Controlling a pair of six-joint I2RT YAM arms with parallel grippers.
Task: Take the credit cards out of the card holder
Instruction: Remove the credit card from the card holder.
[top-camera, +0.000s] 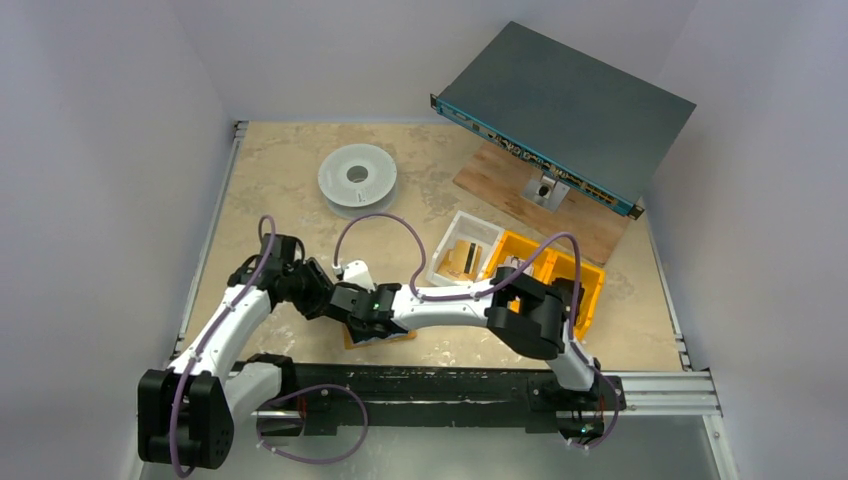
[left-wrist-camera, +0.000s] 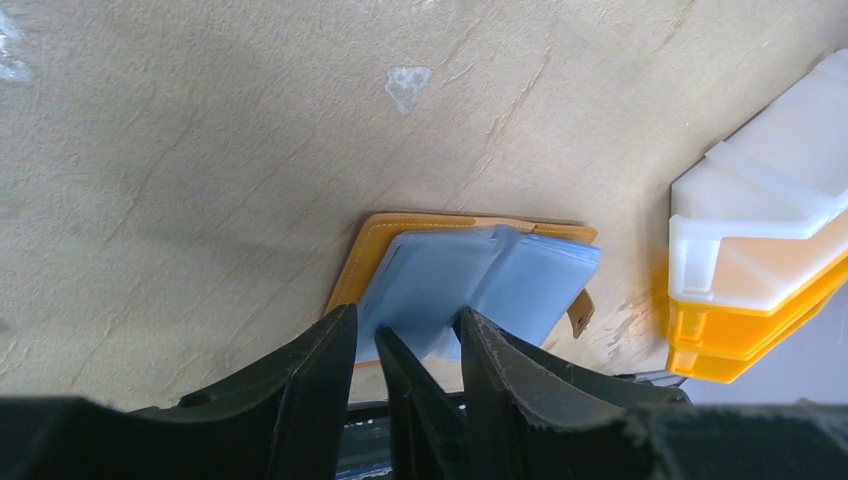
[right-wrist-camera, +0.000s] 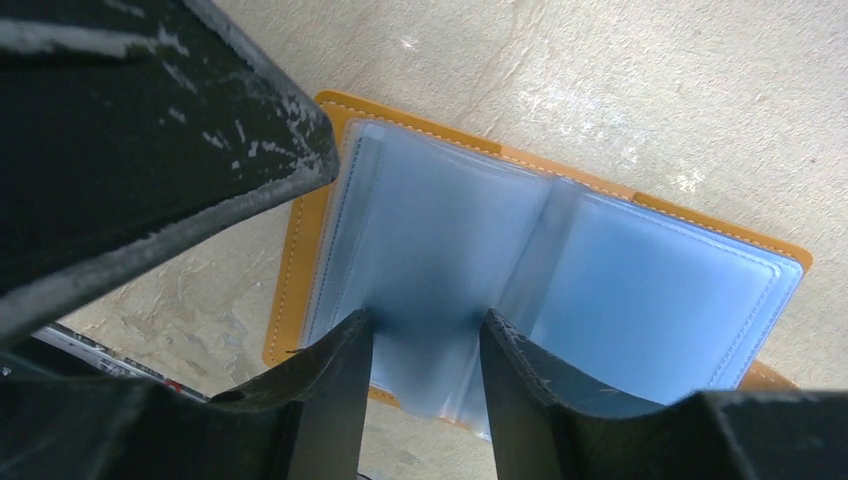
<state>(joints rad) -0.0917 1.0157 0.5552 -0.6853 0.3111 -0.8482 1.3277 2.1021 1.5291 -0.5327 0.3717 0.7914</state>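
The mustard card holder (right-wrist-camera: 290, 250) lies open on the tabletop (right-wrist-camera: 650, 90), blue sleeves (right-wrist-camera: 640, 300) up. Left fingers (left-wrist-camera: 320, 390) and right fingers (right-wrist-camera: 325, 400) are both spread apart at its edge.

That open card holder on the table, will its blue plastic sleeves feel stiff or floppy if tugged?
Likely floppy: the sleeves bulge and ripple. The card holder looks thin and flat, so it may slide when tugged.

From above, the left hand (top-camera: 326, 298) and right hand (top-camera: 363, 322) cover most of the card holder (top-camera: 405, 336). What its sleeves (right-wrist-camera: 450, 250) hold cannot be told. The bins (left-wrist-camera: 760, 250) are cropped.
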